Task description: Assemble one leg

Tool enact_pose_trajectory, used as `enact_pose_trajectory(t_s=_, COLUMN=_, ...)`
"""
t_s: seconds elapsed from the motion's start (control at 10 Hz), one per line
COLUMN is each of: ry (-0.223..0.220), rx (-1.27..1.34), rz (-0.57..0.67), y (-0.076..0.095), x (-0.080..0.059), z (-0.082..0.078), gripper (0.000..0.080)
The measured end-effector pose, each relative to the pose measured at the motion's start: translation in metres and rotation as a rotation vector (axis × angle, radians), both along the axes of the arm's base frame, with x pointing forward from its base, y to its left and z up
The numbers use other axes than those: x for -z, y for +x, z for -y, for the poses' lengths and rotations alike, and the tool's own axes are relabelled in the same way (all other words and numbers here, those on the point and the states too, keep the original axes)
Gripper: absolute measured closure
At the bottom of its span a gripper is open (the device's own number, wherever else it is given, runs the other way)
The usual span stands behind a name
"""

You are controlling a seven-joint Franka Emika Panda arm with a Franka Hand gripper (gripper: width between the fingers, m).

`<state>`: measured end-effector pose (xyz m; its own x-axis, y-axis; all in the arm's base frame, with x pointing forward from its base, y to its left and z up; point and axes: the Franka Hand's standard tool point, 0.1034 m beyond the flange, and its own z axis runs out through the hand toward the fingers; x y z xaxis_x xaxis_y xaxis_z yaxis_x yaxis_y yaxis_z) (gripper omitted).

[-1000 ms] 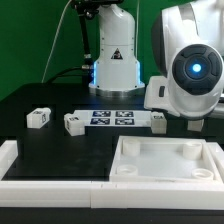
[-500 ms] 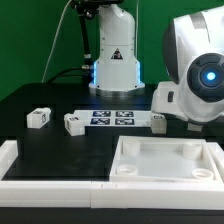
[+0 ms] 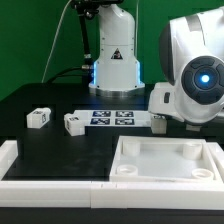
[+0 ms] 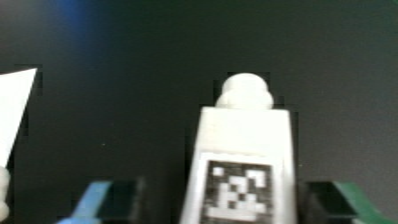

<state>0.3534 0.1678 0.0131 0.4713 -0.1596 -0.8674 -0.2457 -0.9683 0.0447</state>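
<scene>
In the wrist view a leg (image 4: 242, 140), white with a rounded tip and a square tag on its upper face, lies on the black table between my fingers. My gripper (image 4: 228, 208) is open, with a dark gap between each fingertip (image 4: 103, 200) and the leg. In the exterior view, three more legs show: one at the left (image 3: 38, 118), one beside it (image 3: 74, 122) and one by the arm (image 3: 158, 121). My gripper itself is hidden there behind the arm's wrist (image 3: 196, 80) at the right.
The marker board (image 3: 112, 118) lies mid-table. The large white panel (image 3: 165, 165) with corner sockets sits at the front right. A white rail (image 3: 40, 180) runs along the front. A white edge (image 4: 15, 110) shows beside the leg in the wrist view.
The arm's wrist shifted slightly toward the exterior view's right and downward. The legs and the panel have not moved.
</scene>
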Motion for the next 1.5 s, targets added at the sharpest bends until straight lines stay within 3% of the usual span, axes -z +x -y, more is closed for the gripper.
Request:
enact_pose_trajectory(t_s=0.1, ry=0.0, rx=0.0, rz=0.0, y=0.0, x=0.0, z=0.0, gripper=0.0511)
enact_pose_trajectory(t_s=0.7, ry=0.0, rx=0.0, rz=0.0, y=0.0, x=0.0, z=0.0, gripper=0.0511)
enact_pose_trajectory(t_s=0.8, ry=0.007, rx=-0.005, rz=-0.012, y=0.001, x=-0.006, z=0.002, gripper=0.0509)
enact_pose_trajectory(t_s=1.2, ry=0.033, rx=-0.023, rz=0.016, y=0.028, x=-0.071, z=0.009, gripper=0.0509)
enact_pose_trajectory(t_s=1.4, ry=0.029, rx=-0.021, rz=0.037, y=0.028, x=-0.073, z=0.009, gripper=0.0509)
enact_pose_trajectory(t_s=1.5, ry=0.021, rx=-0.013, rz=0.119, y=0.037, x=-0.07, z=0.006, gripper=0.0509)
